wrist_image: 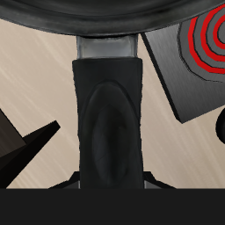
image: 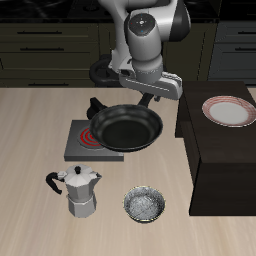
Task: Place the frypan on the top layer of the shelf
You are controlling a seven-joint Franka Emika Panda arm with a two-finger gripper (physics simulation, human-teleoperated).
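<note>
The frypan (image: 126,128), round and black with a long handle, hangs tilted just above the hotplate. My gripper (image: 150,97) is shut on its handle (wrist_image: 107,114), which runs straight up to the pan's rim (wrist_image: 105,16) in the wrist view. The shelf (image: 215,160) is the large dark boxy unit beside the pan, farther from the hotplate. Its flat top holds a plate. The pan is beside the shelf's near corner and is not over its top.
The grey hotplate with a red spiral (image: 82,140) lies under the pan and also shows in the wrist view (wrist_image: 204,48). A moka pot (image: 80,190) and a speckled metal bowl (image: 145,205) stand nearer the table's front edge. A pink-rimmed plate (image: 228,110) sits on the shelf top.
</note>
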